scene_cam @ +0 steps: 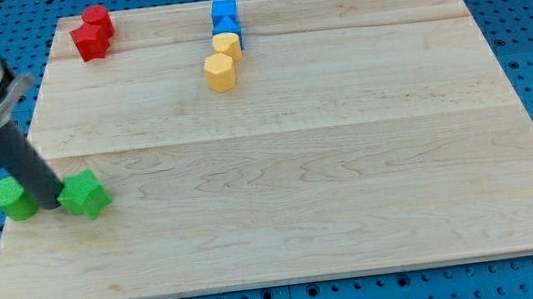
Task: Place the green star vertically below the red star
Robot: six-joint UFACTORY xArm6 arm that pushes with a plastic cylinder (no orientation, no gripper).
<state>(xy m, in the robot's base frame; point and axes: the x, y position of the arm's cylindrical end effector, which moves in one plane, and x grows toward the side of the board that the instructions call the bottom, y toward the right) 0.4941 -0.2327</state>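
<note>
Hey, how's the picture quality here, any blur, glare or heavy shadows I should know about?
Camera view: light is even and soft, with no glare on the board; blocks throw only faint shadows; the arm's grey upper part at the view's top left is blurred, while my tip, between the green cylinder and green star, is fairly sharp; slight perspective narrows the board toward the top.

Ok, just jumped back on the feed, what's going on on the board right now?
The arm's dark rod is down at the view's lower left of the wooden board. My tip sits between two green blocks: a green cylinder-like block on its left and the green star block right against it on its right. The red star block sits near the view's top left with another red block touching it. Two blue blocks and two yellow blocks cluster at top centre, untouched.
</note>
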